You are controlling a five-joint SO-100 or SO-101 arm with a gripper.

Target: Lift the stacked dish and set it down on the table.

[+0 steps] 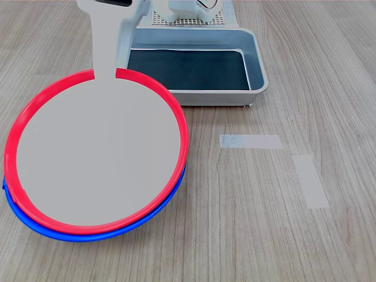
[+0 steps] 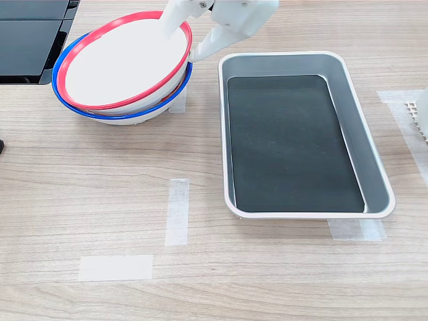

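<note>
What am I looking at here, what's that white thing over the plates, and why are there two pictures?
Both pictures show one moment on the same wood-grain table, seen by two cameras from different angles. The white thing is a small robot arm; its grasping end, the pincer, has one finger over the inside of the red-rimmed plate and the other outside its rim. I cannot tell whether it is squeezing yet.

The red-rimmed plate sits stacked in a blue-rimmed plate of the same size. Beside them is a grey tray with a dark bottom, and pale tape strips are stuck to the table.

In the first exterior view, the plates fill the left foreground and the tray lies behind.
</note>
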